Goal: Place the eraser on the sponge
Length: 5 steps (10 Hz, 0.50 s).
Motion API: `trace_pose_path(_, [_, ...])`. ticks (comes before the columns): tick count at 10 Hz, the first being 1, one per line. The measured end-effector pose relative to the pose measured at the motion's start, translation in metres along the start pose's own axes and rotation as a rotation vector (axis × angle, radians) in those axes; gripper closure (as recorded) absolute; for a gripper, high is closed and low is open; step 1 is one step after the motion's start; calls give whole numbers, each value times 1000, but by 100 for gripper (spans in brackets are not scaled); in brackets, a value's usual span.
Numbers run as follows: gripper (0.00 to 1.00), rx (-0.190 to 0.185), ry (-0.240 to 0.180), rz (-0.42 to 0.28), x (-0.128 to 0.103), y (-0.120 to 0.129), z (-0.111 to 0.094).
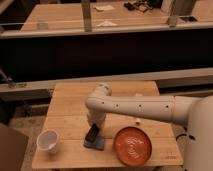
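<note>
The blue sponge (95,144) lies flat near the front of the wooden table (70,107). The black eraser (92,132) stands tilted right over the sponge's back edge, its lower end touching or almost touching the pad. My gripper (95,126) hangs at the end of the white arm (135,107), which reaches in from the right and bends down at the elbow. The gripper sits directly on top of the eraser, and the arm hides its tip.
A round orange plate (132,145) lies just right of the sponge. A white cup (48,140) stands at the front left. A small white object (137,121) rests behind the plate. A dark counter and rail run behind the table.
</note>
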Motion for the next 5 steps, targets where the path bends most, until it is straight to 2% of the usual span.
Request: trace_pose_path(5, [100, 5, -19, 5, 0, 4, 1])
